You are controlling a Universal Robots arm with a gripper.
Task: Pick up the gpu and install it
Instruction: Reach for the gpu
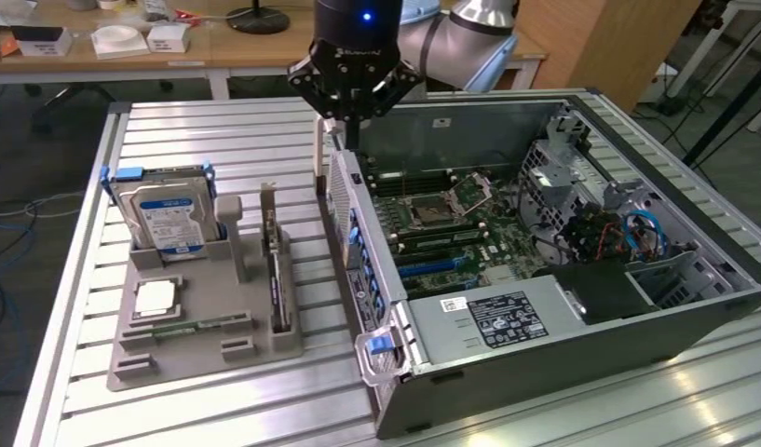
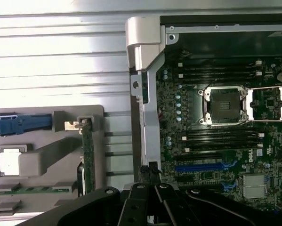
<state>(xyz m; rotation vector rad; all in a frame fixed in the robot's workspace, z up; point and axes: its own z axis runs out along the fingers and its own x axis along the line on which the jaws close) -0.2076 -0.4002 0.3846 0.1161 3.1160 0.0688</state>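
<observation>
hard drive (image 1: 169, 222) upright in grey tray (image 1: 200, 358) | open computer case (image 1: 579, 352) beside tray | motherboard (image 1: 469, 233) exposed | slatted table (image 1: 194, 140)

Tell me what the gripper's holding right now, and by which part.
Nothing visible: the gripper hangs over the computer case's edge; the gpu stands in the gray tray.

"dell" on the motherboard (image 2: 225, 155); power supply label (image 1: 507, 317) too small to read

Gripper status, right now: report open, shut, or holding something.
Gripper: shut, holding nothing, above the computer case's rear edge. The gpu stands in the gray tray.
</observation>
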